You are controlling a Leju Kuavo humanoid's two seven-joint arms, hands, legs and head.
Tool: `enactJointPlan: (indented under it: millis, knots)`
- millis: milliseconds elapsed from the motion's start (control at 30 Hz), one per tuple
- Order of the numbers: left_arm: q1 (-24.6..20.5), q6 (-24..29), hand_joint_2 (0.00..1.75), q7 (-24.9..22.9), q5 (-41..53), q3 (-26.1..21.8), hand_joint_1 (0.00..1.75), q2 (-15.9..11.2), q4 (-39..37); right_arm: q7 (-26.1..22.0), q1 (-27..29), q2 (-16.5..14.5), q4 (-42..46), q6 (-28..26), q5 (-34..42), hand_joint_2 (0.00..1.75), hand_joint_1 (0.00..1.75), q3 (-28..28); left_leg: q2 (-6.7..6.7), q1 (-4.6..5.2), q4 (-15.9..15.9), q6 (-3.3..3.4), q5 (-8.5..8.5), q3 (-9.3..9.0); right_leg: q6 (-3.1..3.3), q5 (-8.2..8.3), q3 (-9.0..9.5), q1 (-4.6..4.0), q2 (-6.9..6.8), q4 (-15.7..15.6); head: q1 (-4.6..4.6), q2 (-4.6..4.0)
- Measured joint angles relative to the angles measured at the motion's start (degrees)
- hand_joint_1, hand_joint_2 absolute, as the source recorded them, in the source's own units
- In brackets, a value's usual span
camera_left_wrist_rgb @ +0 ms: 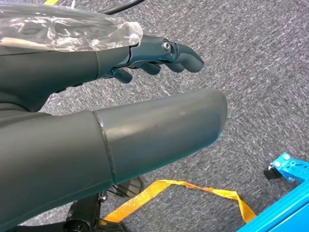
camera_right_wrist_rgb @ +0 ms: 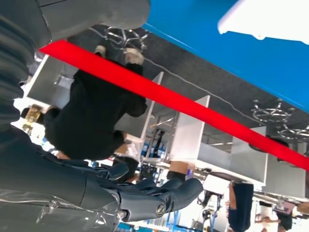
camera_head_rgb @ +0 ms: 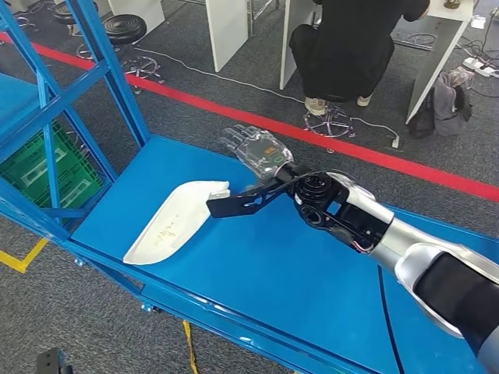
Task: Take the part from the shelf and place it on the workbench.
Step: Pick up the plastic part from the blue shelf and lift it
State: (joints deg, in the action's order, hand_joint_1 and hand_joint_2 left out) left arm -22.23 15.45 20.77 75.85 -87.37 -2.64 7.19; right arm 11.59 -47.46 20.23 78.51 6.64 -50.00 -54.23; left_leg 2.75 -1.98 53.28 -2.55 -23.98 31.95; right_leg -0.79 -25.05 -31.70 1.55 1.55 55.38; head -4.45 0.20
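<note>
**Blue workbench, part lying flat, right hand just past its near tip**

Blue bench top (camera_head_rgb: 282, 273), grey carpet and a red floor line (camera_head_rgb: 376, 152) behind. Lies flat on the bench: white part (camera_head_rgb: 171, 222), leaf-shaped, resting toward the bench's left front edge, not on the shelf. Long axis runs diagonally, from the pointed end near the front edge up to the blunter end nearest the hand. Seen again from the right wrist as a white edge (camera_right_wrist_rgb: 269, 21) on blue.

Hangs just beyond that blunter end, on the far side and slightly right: right hand (camera_head_rgb: 256, 146), fingers spread and extended, holding nothing (clear film over its back). No contact with the part visible; a black bracket (camera_head_rgb: 247, 201) at the wrist reaches toward the part's end and appears to overlap its corner, though touching or merely above cannot be told. From the right wrist, dark fingers (camera_right_wrist_rgb: 160, 198) point out toward the room, away from the part.

Left hand (camera_left_wrist_rgb: 146, 58) hangs low over carpet beside the bench frame (camera_left_wrist_rgb: 287, 166), fingers loosely extended, nothing in them; well apart from the part. Yellow strap (camera_left_wrist_rgb: 182, 191) on the floor beneath.

Farther off: blue shelf frame (camera_head_rgb: 83, 86) at left, green crate (camera_head_rgb: 47, 167) under it, a seated person (camera_head_rgb: 350, 47) in black.

Judged: placing looks done or nearly so; right arm clearly the nearer.
</note>
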Motion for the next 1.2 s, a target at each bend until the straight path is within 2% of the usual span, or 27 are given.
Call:
enactJointPlan:
  millis: [267,500,933,1200]
  knots:
    - [-0.92,0.5,0.0,-0.83,1.5,0.0,0.0,0.4,0.0,-5.54,-1.99,-4.9,-7.81,-2.32,2.5,1.75,0.0,-1.43,0.01,-0.01,-0.01,0.0,0.01,0.01,0.0,0.0,0.0,-0.01,0.0,0.0,0.0,0.0]
    - [-0.98,0.5,0.0,-0.82,1.81,0.0,0.0,0.61,0.0,-6.45,-2.94,-9.1,-14.85,-3.18,2.66,1.75,0.0,-3.43,0.02,0.0,0.0,0.0,0.01,0.03,0.0,0.0,-0.01,-0.01,-0.01,0.0,0.0,0.0]
    - [-1.3,0.5,0.0,-1.13,3.13,0.0,0.0,1.02,0.0,-8.2,-5.33,-13.98,-25.09,-5.44,3.65,1.75,0.0,-5.63,0.01,0.0,0.01,0.0,0.01,0.01,0.0,0.0,-0.02,-0.01,0.0,0.0,0.0,0.0]
    - [-1.67,0.49,0.0,-1.44,4.17,0.0,0.0,1.26,0.0,-9.89,-5.46,-16.38,-28.83,-4.19,5.54,1.75,0.0,-6.84,0.01,0.0,0.01,0.0,0.01,0.01,0.0,0.0,-0.03,-0.01,0.0,0.0,0.0,0.0]
